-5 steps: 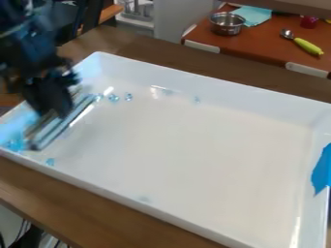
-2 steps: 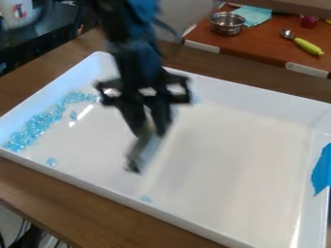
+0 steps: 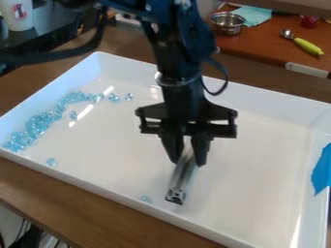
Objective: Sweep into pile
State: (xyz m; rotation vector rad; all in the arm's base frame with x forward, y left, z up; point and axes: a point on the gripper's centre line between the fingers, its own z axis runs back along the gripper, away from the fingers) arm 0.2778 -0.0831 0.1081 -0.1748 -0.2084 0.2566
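My black gripper (image 3: 187, 156) hangs over the middle of the white tray (image 3: 246, 150), shut on a silvery sweeping tool (image 3: 183, 177) that slants down toward the tray's near side. Light-blue clear beads (image 3: 37, 123) lie in a band along the tray's left wall, trailing off at the top to a few beads (image 3: 113, 98). One bead (image 3: 52, 162) sits apart near the front left. Just left of the tool's lower end is another small bead (image 3: 146, 198).
Raised walls surround the tray, with blue tape (image 3: 321, 169) on its right side. Behind, a red-brown table (image 3: 259, 46) holds a metal pot (image 3: 227, 23) and a spoon with a green handle (image 3: 308, 46). A white cup (image 3: 17, 14) stands at the upper left.
From the tray's left wall, my gripper has moved right with the tool, over the middle and toward the near side. The bead band at the left has come into view.
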